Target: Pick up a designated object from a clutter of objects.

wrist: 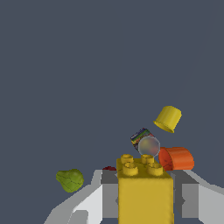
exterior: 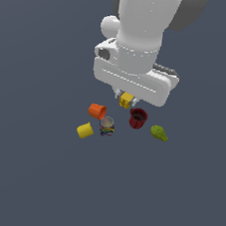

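Note:
The tiny yellow block [exterior: 125, 101], with studs on top, sits between the fingers of my gripper [exterior: 125, 100]. It is held above the surface and fills the near part of the wrist view [wrist: 145, 190], where a grey finger [wrist: 191, 197] shows on each side of it. Below lie the orange cup [exterior: 97, 111] on its side, the dark red cup [exterior: 138, 118] upright, the yellow cup [exterior: 85, 130] on its side, the multicoloured can [exterior: 107, 126] and the green pear-shaped thing [exterior: 159, 133].
The clutter lies on a plain dark grey surface [exterior: 37, 176]. In the wrist view the yellow cup [wrist: 168, 118], can [wrist: 144, 141], orange cup [wrist: 176, 158] and green pear-shaped thing [wrist: 70, 180] show beyond the block.

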`<action>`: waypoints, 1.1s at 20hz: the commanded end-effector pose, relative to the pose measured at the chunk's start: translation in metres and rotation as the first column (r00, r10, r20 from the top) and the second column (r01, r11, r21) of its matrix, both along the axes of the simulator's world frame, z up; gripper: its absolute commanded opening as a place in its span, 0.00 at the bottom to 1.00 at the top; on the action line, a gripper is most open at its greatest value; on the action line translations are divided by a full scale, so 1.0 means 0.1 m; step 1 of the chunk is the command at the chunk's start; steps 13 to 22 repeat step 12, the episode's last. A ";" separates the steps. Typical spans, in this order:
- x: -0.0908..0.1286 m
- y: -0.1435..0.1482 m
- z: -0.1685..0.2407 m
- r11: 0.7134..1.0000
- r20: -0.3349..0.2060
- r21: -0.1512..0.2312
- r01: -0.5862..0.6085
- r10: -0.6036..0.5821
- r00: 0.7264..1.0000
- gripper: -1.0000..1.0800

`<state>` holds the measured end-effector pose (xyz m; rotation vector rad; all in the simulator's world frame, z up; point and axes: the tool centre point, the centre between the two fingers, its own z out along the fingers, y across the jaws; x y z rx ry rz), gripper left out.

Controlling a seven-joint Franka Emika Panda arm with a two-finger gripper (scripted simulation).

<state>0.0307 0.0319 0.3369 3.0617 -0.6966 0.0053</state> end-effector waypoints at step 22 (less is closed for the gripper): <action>0.02 0.21 0.22 1.000 -0.003 0.002 0.001 -0.001 1.000 0.00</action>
